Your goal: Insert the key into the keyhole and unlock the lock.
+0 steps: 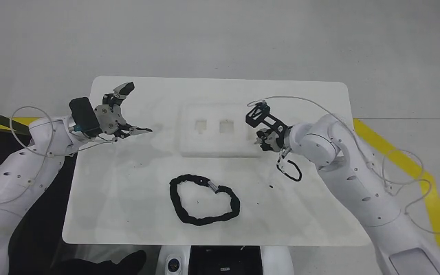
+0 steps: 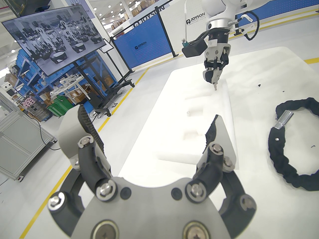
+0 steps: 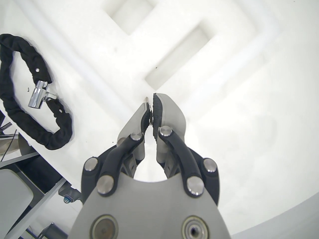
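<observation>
Left gripper (image 1: 139, 107): above the table's (image 1: 309, 206) left edge, fingers spread wide, nothing between them; well apart from the lock.
Chain lock (image 2: 276, 155): lies on the table near of centre as a closed black loop, untouched.
Lock barrel (image 3: 37, 96): the metal piece joining the chain's ends, and it looks fastened; too small to tell which face carries the keyhole.
Foam tray (image 1: 206, 146): far of the lock, mid-table, with three recesses.
Right gripper (image 3: 150, 101): over the tray's right end, fingers pressed together on the key.
Key (image 2: 214, 85): pinched at its head, blade pointing down toward the tray; well apart from the barrel.
Done: key in grasp, judged ready to be carried.
Left: bring the key to the barrel, line it up, insert, turn; the lock may also need steadying.
</observation>
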